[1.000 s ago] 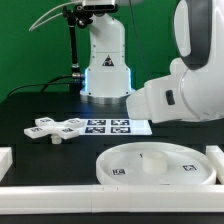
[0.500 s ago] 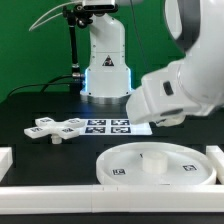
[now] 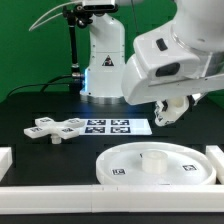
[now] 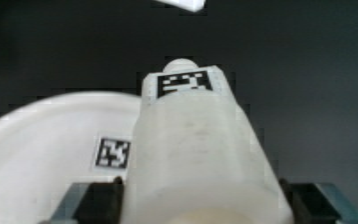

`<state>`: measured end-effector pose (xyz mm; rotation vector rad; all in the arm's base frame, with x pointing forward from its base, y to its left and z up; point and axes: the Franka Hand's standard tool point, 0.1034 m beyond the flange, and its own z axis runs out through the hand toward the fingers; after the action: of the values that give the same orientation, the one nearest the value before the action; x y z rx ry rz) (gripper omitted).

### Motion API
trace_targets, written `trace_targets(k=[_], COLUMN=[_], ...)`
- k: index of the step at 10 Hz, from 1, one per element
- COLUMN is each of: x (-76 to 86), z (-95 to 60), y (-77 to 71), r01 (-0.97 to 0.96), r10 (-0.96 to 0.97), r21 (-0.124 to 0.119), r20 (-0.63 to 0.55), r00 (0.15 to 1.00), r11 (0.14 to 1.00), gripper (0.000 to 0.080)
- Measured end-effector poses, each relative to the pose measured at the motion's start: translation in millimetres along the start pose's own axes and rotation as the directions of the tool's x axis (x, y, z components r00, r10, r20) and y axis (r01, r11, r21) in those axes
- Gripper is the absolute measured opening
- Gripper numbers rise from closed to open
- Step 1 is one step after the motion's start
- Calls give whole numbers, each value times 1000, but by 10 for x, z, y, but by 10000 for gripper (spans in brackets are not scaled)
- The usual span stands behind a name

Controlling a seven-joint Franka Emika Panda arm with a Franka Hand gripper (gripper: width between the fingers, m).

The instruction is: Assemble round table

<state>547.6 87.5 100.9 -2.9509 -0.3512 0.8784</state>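
The short post [image 4: 197, 140] is held pinched by the half-cropped tool [image 4: 202, 203] above the rimmed disc [image 3: 125, 158], whose near edge is hidden behind the white rail [image 3: 100, 195].

You've got one rimmed disc [image 3: 125, 155] on the counter [image 3: 35, 108], with one hub [image 3: 152, 157]. One lobed cross piece [image 3: 55, 129], far left. One post [image 4: 194, 160]. One marker board [image 3: 110, 126], at least four tags showing on it. The disc shows two tags in the exterior view, one in the wrist view. The post shows one tag. The cross piece shows four small tags. One arm [image 3: 175, 50]. White rails [image 3: 90, 197]: three stretches, near, left and right.
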Motion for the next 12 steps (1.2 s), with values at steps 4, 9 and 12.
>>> trace_targets(k=[4,9,12], x=[43,145,196], z=[-302,-497,-470], y=[160,281,323], r01=[37,13,22], r10=[-44,-46,-86], r21=[-32,-68,-110], r20=[-233,-518,-625], r00=[972,854,776], r11=[999,998,994], gripper=[410,410,410])
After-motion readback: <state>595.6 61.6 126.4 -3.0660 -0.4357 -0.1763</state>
